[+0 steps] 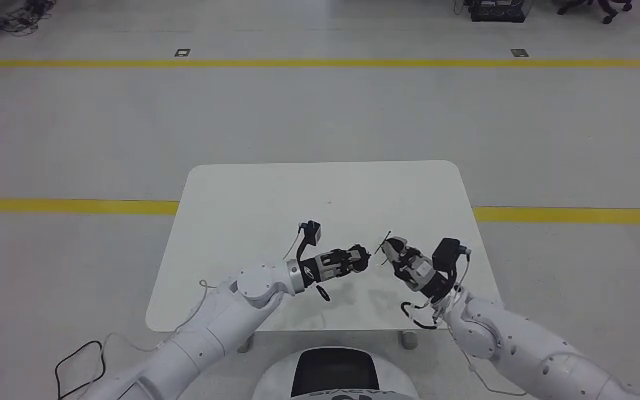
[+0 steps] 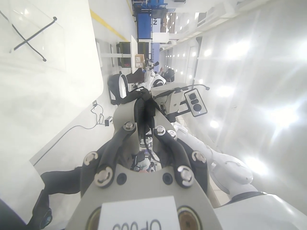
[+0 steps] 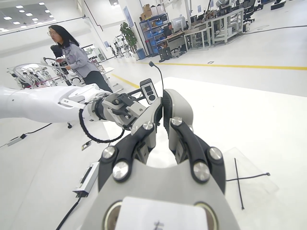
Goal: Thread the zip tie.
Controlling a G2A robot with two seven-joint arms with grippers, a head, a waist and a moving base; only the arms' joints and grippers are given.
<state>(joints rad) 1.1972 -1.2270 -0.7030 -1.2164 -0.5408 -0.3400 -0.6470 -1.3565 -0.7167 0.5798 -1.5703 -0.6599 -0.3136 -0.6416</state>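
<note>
Over the near half of the white rounded desk (image 1: 300,190), the right gripper (image 3: 163,112) was clamped on a thin black plastic zip tie (image 3: 162,80) rising upright from its fingertips. The left gripper (image 1: 362,259) faced it just beside, fingers drawn together, though on what I couldn't tell. Two spare black ties (image 3: 237,180) lay crossed on a clear sheet (image 3: 256,168) on the desk. Beyond was pale grey floor (image 1: 320,120) with yellow lines (image 1: 300,63).
</note>
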